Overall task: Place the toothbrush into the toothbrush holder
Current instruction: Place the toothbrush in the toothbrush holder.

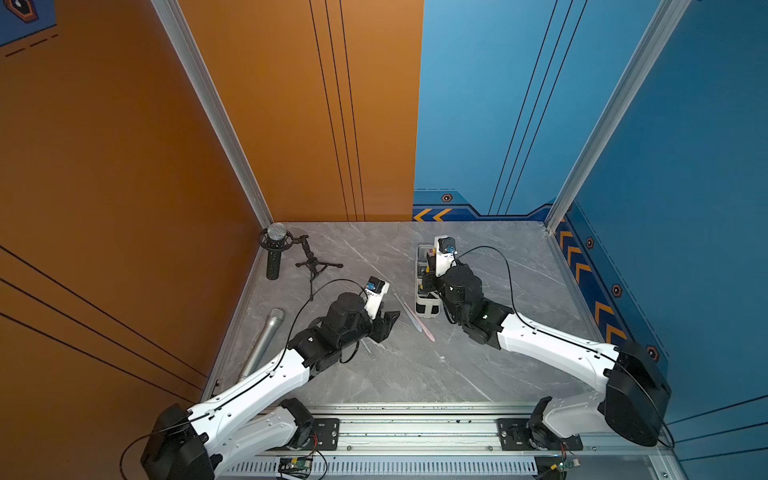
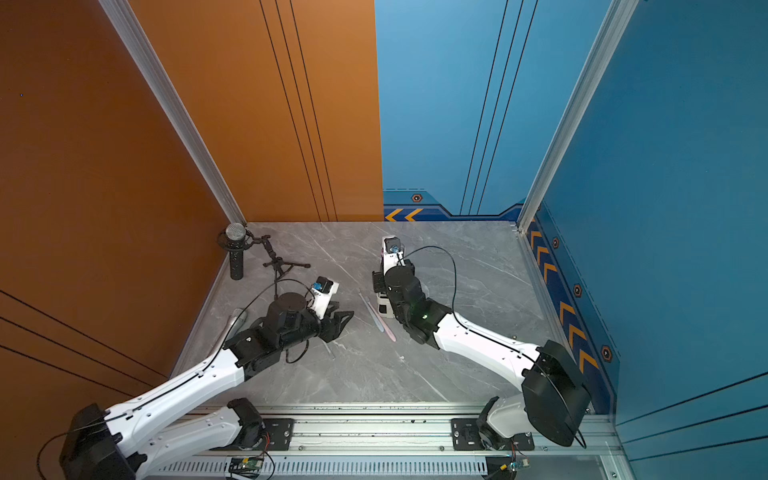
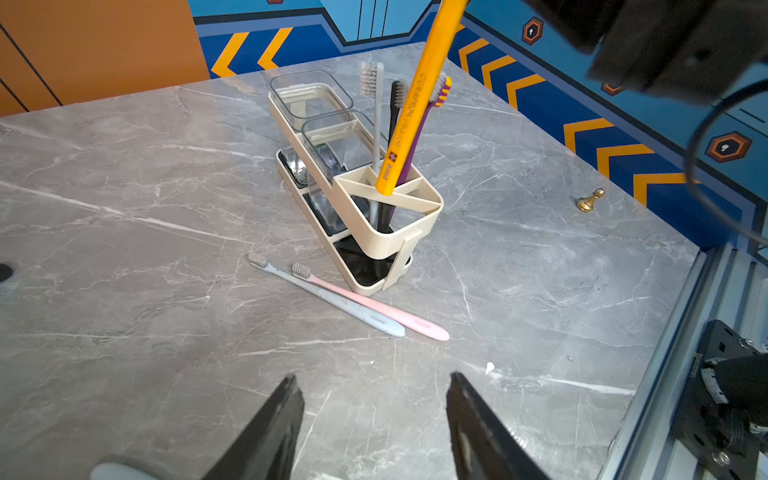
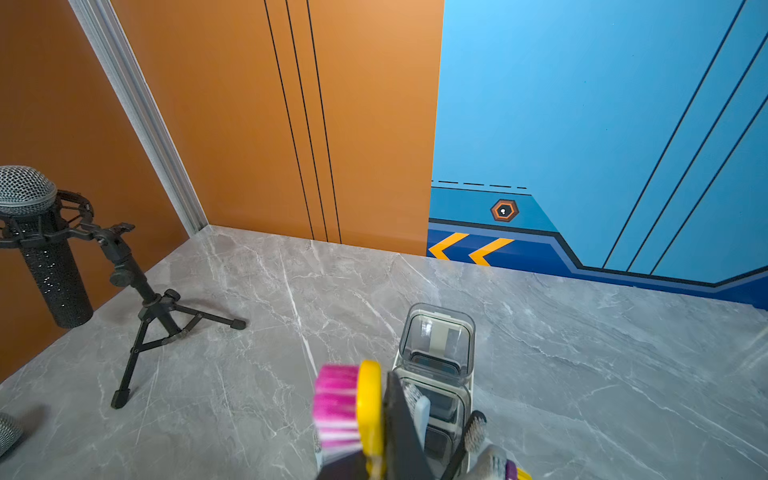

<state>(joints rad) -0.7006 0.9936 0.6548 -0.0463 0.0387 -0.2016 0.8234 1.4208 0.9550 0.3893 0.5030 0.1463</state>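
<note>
Three: counted that many toothbrushes standing heads up in the divided end compartment of the toothbrush holder (image 3: 357, 245), a grey toothbrush (image 3: 377, 120), a black toothbrush (image 3: 398, 95) and a purple toothbrush (image 3: 440, 91). Saw a fourth, the yellow toothbrush (image 3: 415, 104), hanging tilted over that same compartment, handle end down at rim level above the diagonal bar, pink bristles uppermost; could not tell contact with the bar. Found the right gripper (image 4: 376, 455) clamped tight on it just below the head. Noted two clear square cups seated in the other compartments: the end cup (image 3: 311, 99) at the 12 o'clock end, the middle cup (image 3: 336, 141) between that and the brushes. Placed the toothbrush holder (image 1: 419, 305) (image 2: 380, 309), in both top views, slightly toward 12 o'clock from the middle of the table (image 1: 415, 374), long axis running 12 to 6, brush compartment at 6. Saw a light blue toothbrush (image 3: 332, 299) and a pink toothbrush (image 3: 374, 305) lying flat, side by side, at 7 o'clock of its foot and just beside it. Found the left gripper (image 3: 372, 378) at 8 o'clock of it, jaws standing well apart, nothing between them. Noted a microphone on a tripod (image 1: 274, 249) in the 10 o'clock corner and a second microphone (image 1: 262, 340) along the 8 o'clock edge.
</note>
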